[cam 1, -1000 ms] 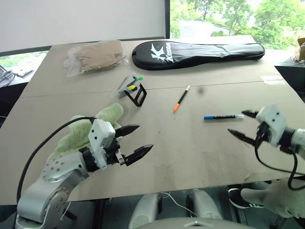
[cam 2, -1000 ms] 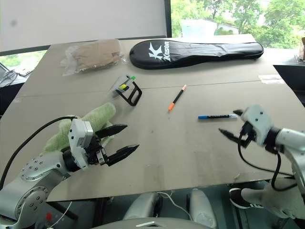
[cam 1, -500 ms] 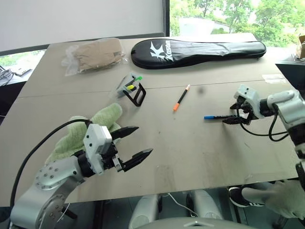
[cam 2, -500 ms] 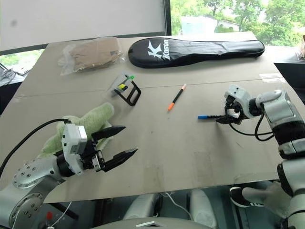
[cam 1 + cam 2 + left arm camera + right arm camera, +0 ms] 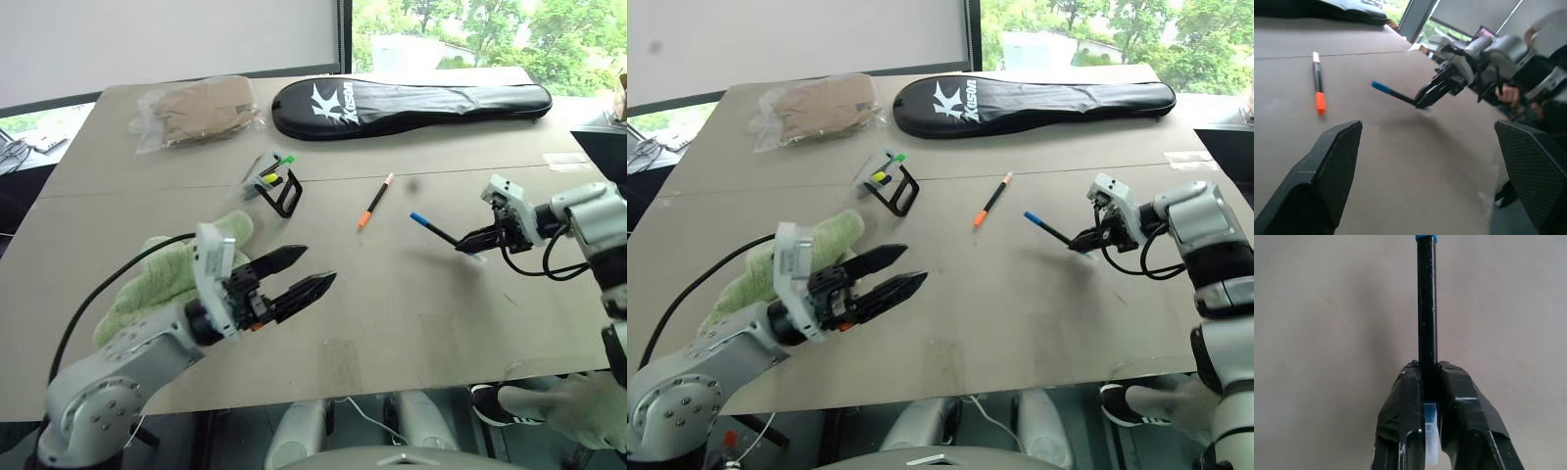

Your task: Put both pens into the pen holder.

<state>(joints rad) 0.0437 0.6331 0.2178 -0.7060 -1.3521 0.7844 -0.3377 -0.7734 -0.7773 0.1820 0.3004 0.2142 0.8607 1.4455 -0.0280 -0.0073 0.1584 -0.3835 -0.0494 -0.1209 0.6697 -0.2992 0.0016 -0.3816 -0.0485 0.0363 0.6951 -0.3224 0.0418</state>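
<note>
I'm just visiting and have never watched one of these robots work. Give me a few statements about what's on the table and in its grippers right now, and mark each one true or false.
1. The right gripper is shut on the blue pen. True.
2. The orange pen already stands in the pen holder. False: it lies flat on the table, apart from the holder.
3. The left gripper holds a pen. False: its fingers are open and hold nothing.
4. A long black racket bag lies at the far side of the table. True.
5. The blue pen lies flat on the table. False: its blue tip is raised off the surface, tilted up from the gripper.
</note>
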